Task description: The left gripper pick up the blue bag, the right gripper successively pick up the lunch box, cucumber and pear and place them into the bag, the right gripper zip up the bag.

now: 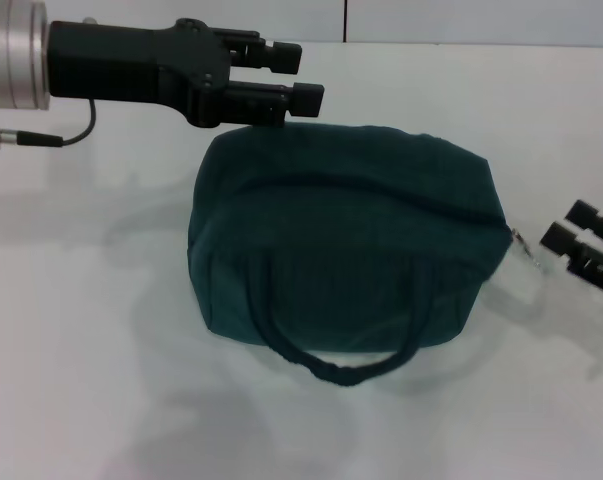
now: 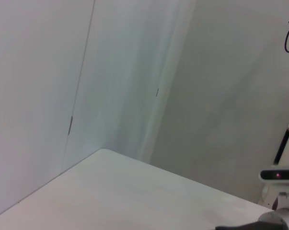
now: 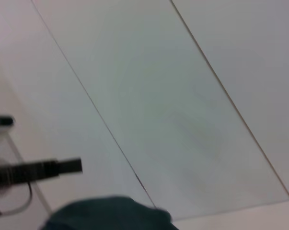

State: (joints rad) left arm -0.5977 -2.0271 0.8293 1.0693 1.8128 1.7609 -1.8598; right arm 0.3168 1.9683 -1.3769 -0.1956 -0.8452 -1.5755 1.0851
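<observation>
White tabletop (image 1: 81, 380) fills the head view, with pale wall panels (image 1: 461, 20) rising behind its far edge. The left wrist view shows only those panels and a corner of the same table, plus part of the other arm with its red-lit camera (image 2: 278, 175) at one edge.

At the middle of the table sits the blue bag (image 1: 351, 250), a dark teal, boxy fabric bag and by far the largest object. Its top looks closed over, so nothing inside can be seen. One loop handle (image 1: 331, 365) hangs down its near side and lies on the table in front of it. A small silver zipper pull (image 1: 526, 248) sticks out from the bag's right-hand end.

From the left, a black arm with a silver cuff (image 1: 11, 55) and a green glow reaches across. The left gripper (image 1: 299, 78) is at the bag's far upper-left edge, its two fingers stacked one above the other with a narrow gap between them. The lower finger looks to be right at the fabric, but whether it pinches any cloth cannot be told.

At the right edge, near the zipper pull and apart from the bag, the right gripper (image 1: 571, 225) shows two black fingertips set apart, holding nothing.

The right wrist view shows a hump of teal fabric and the other arm's fingers (image 3: 63, 166) farther off.
</observation>
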